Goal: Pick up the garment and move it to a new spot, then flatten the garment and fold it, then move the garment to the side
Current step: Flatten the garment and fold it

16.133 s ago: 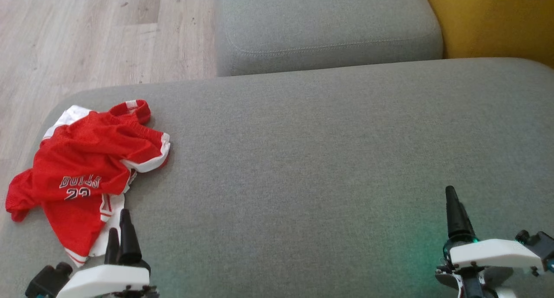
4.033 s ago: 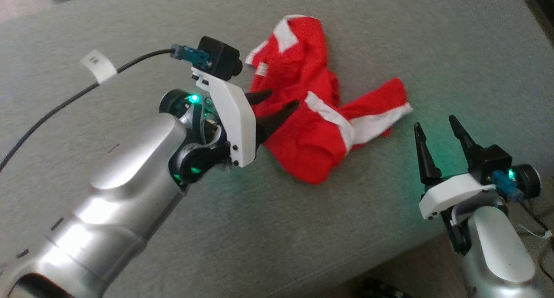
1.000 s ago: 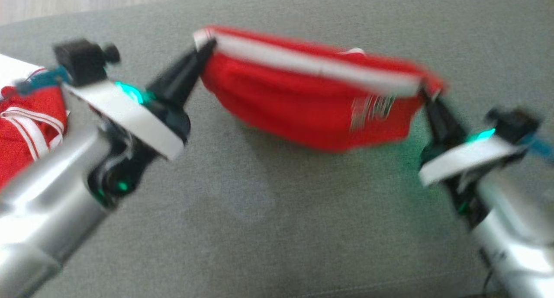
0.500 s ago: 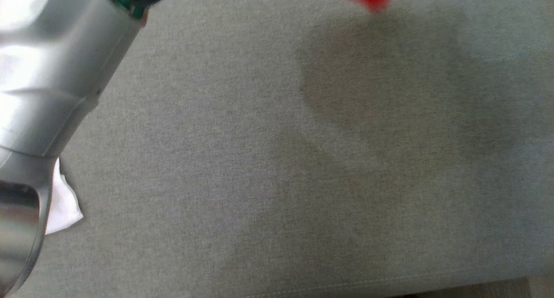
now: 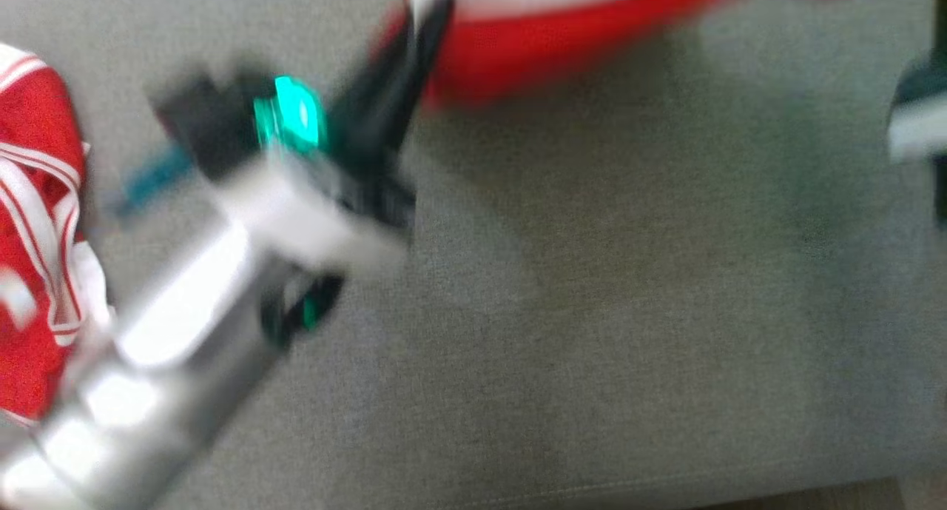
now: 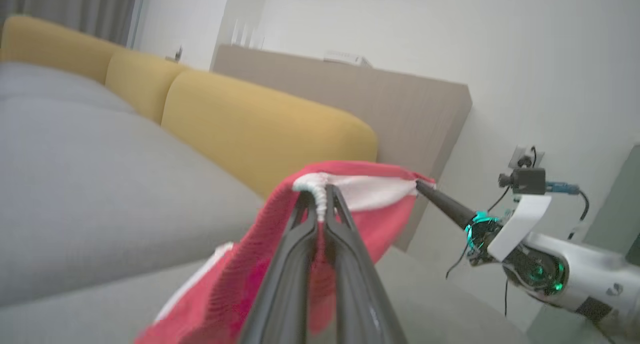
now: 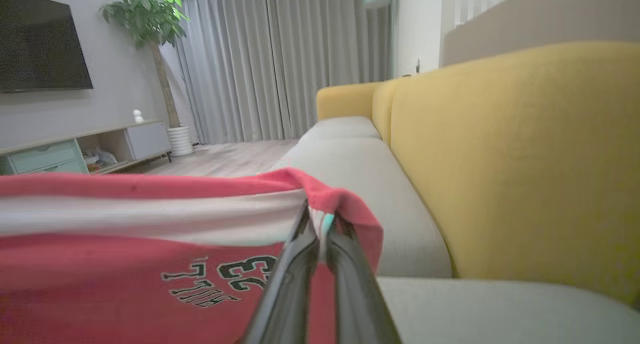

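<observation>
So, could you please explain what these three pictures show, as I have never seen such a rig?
It is a two-armed robot; each arm ends in a two-fingered claw. The blurred picture is from its head, looking down on a grey sofa. The other two are from wrist cameras, looking along each claw's fingers. The left claw and the right claw are each shut on the white-banded edge of a red garment, holding it stretched between them. Another red-and-white cloth lies on the sofa at the head picture's left edge.
</observation>
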{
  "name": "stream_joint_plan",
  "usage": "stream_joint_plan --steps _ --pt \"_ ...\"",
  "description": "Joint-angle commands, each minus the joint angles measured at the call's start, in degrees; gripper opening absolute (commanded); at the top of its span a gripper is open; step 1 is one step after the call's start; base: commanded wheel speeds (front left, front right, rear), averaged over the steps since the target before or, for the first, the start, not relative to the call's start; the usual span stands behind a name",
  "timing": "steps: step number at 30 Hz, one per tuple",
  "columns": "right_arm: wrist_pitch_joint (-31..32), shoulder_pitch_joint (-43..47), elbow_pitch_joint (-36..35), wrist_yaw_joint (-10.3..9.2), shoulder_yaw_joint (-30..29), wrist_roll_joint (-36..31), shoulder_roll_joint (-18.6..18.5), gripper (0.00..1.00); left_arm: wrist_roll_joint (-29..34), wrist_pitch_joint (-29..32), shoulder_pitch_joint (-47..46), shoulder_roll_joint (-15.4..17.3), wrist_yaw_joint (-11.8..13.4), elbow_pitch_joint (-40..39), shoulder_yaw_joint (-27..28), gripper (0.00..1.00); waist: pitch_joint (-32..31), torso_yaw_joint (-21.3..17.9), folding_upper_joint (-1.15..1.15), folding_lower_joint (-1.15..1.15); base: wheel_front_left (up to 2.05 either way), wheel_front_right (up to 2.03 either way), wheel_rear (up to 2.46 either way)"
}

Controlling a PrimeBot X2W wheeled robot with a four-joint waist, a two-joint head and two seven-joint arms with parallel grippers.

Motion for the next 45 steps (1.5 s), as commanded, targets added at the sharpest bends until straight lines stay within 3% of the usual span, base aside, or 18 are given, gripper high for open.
stream_joint_plan --steps 1,11,18,23,32,43,44,45 --pt "-0.59 4.54 -2.72 0.37 -1.16 0.45 -0.59 0.0 1.39 -0.24 2.53 2.17 -0.34 -2.28 2.1 0.0 -1.99 -0.04 0.0 0.0 0.0 0.0 0.0" --pt "2.83 36.87 -15.1 0.37 -11.23 -1.41 3.63 0.0 3.95 -0.24 32.52 1.93 0.26 -6.05 4.45 0.0 -7.75 -0.86 0.0 0.0 0.0 0.0 0.0" --pt "9.07 43.89 -25.03 0.37 -16.47 -3.95 6.52 0.0 3.61 -0.25 39.44 0.81 1.69 -11.53 6.3 0.0 -7.54 -0.13 0.0 0.0 0.0 0.0 0.0" --pt "15.26 37.99 -25.63 0.37 -16.41 -3.52 6.18 0.0 1.64 -0.25 36.33 -4.5 1.11 -10.6 8.57 0.0 -5.36 2.97 0.0 0.0 0.0 0.0 0.0" --pt "21.5 17.33 -11.71 0.37 -8.54 -1.76 -0.82 0.0 0.73 -0.25 24.6 -16.98 0.11 4.16 10.97 0.0 -0.41 10.7 0.0 0.0 0.0 0.0 0.0" --pt "20.65 0.35 3.16 0.37 3.95 2.65 -4.18 0.0 -1.33 -0.25 15.87 -19.75 -0.32 11.94 11.61 0.0 4.65 14.2 0.0 0.0 0.0 0.0 0.0" --pt "20.36 -0.62 4.42 0.37 4.73 3.18 -4.1 0.18 -1.49 -0.25 15.37 -19.78 -0.32 12.27 11.46 0.18 4.99 14.35 0.0 0.0 0.0 0.0 0.0" --pt "20.24 -1.48 5.8 0.37 5.27 3.83 -3.94 0.71 -1.56 -0.25 14.92 -19.8 -0.32 12.75 11.39 0.71 5.34 14.44 0.0 0.0 0.0 0.0 0.0"
